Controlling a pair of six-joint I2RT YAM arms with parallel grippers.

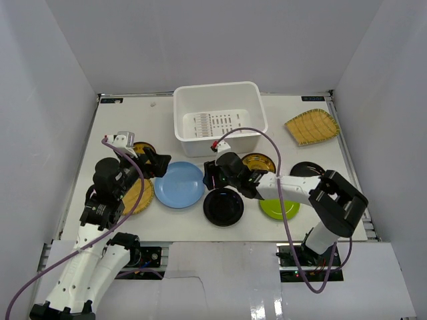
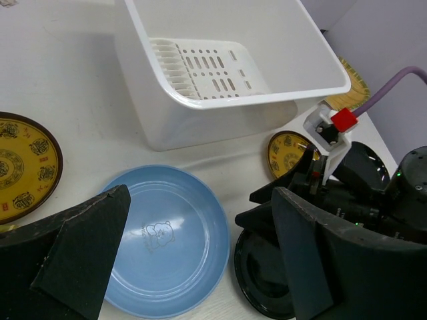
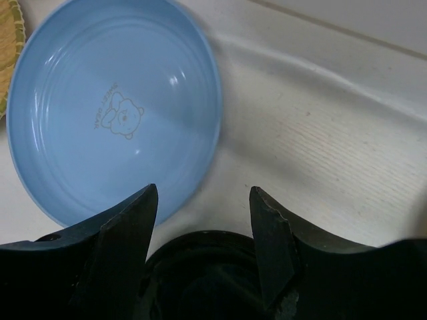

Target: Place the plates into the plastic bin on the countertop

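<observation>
The white plastic bin (image 1: 217, 120) stands empty at the back of the countertop (image 1: 127, 120); it also shows in the left wrist view (image 2: 220, 67). The light blue plate (image 1: 179, 185) lies in front of it, and a glossy black plate (image 1: 223, 207) lies to its right. My left gripper (image 1: 157, 164) is open and empty, hovering over the blue plate's left edge (image 2: 167, 240). My right gripper (image 1: 209, 177) is open and empty above the black plate's (image 3: 207, 273) far rim, next to the blue plate (image 3: 113, 113). The lime green plate (image 1: 280, 208) lies partly under my right arm.
Gold-patterned plates lie at the left (image 1: 142, 148) and behind my right arm (image 1: 259, 162). Yellow woven plates (image 1: 137, 195) lie at the back right (image 1: 312, 127) and under my left arm. A second black plate (image 1: 305, 169) lies at the right. White walls enclose the countertop.
</observation>
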